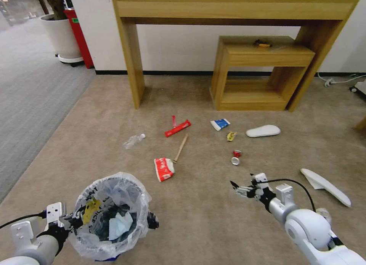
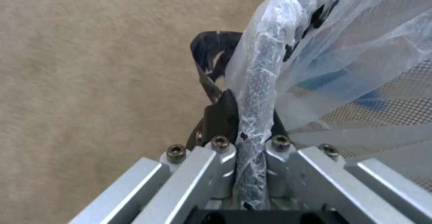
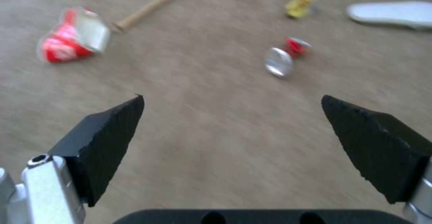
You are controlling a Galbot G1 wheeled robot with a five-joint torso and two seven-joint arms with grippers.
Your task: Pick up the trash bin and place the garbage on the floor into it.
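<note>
The left pincer (image 2: 252,122) clamps the rim of the trash bin (image 1: 110,215), light and crinkly-lined, lifted at lower left. The right pincer (image 3: 232,143) gapes wide above the beige carpet floor (image 1: 198,219), near a crushed can (image 1: 236,158), probably light, stiff, easily pinched. A wooden table (image 1: 236,5) stands beyond.

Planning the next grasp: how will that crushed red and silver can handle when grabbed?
The crushed red and silver can probably weighs little. Its dented metal may slip between the jaws. Being flattened, it seems unlikely to roll on the beige carpet.
</note>
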